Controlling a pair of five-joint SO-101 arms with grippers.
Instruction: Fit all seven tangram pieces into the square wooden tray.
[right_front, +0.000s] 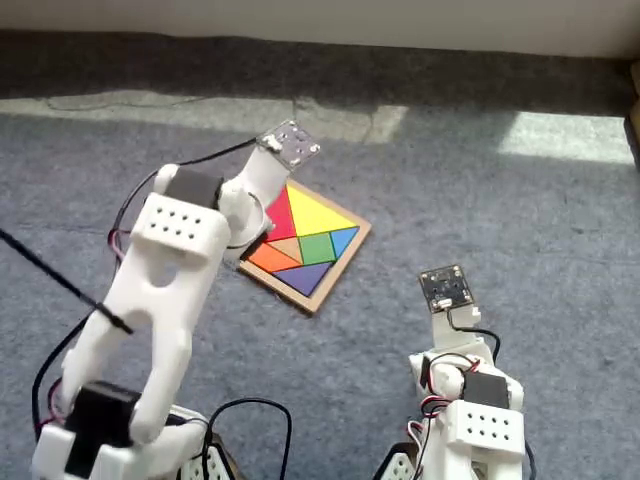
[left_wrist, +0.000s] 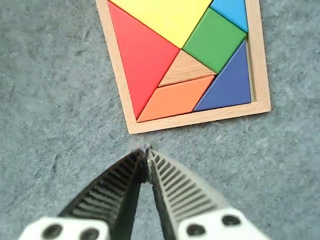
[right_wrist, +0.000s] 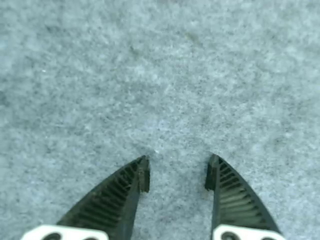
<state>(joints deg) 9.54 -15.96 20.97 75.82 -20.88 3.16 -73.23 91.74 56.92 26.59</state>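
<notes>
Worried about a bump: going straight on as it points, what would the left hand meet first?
Likely the tray rim near its corner, if the left hand travels low enough; depth is unclear.

A fixed camera looks down from high above the grey carpeted tabletop (right_front: 480, 200). The left wrist camera looks closely past the left pincer (left_wrist: 146, 152) at the square wooden tray (left_wrist: 200, 117), which the high view shares. The right wrist camera faces the tabletop closely past the right pincer (right_wrist: 177, 175).

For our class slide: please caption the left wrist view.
Shut left end effector poised over grey carpet beside the wooden tray filled with seven tangram pieces.
</notes>
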